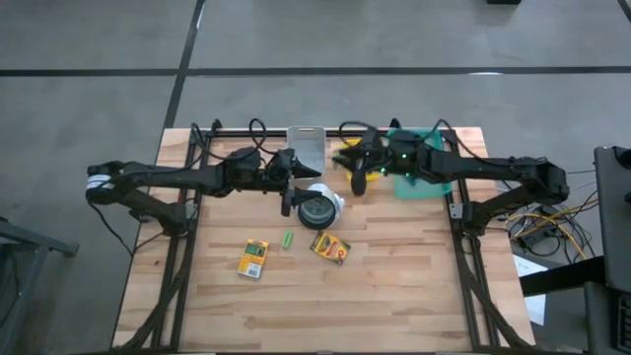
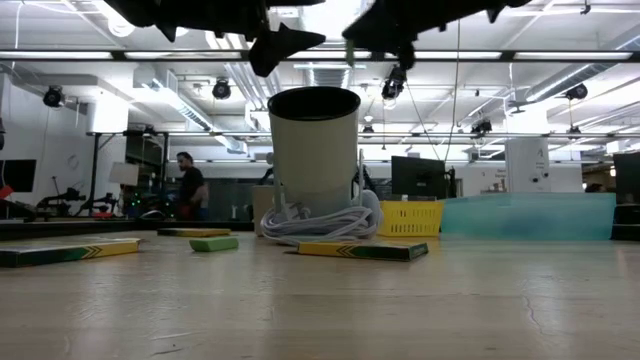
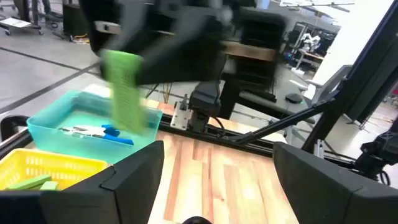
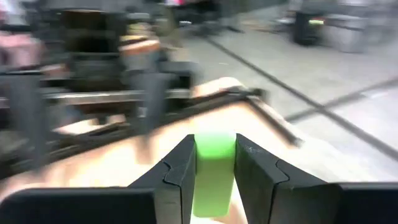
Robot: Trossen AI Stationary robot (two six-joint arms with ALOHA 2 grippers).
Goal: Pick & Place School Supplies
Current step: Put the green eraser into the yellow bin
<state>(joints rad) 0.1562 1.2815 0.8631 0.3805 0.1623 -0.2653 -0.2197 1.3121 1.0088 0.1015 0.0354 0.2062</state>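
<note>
Nearest you, the right gripper (image 4: 214,163) clenched a light-green stick (image 4: 214,168) between its fingers. Your left gripper (image 3: 217,163) hung released above the table (image 1: 394,296), near the cup (image 2: 314,150).

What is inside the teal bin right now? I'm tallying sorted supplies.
The teal bin holds blue-handled scissors. The green stick in the right gripper hides part of its interior.

A wooden bench (image 1: 394,296) stands on a grey concrete floor (image 1: 99,59). Near its middle stands a white cup (image 2: 314,150) with a white cable (image 2: 320,222) coiled at its foot. At the far edge sit a yellow basket (image 2: 410,218) and a teal bin (image 3: 56,115) side by side. A person (image 2: 190,185) stands in the room behind.
</note>
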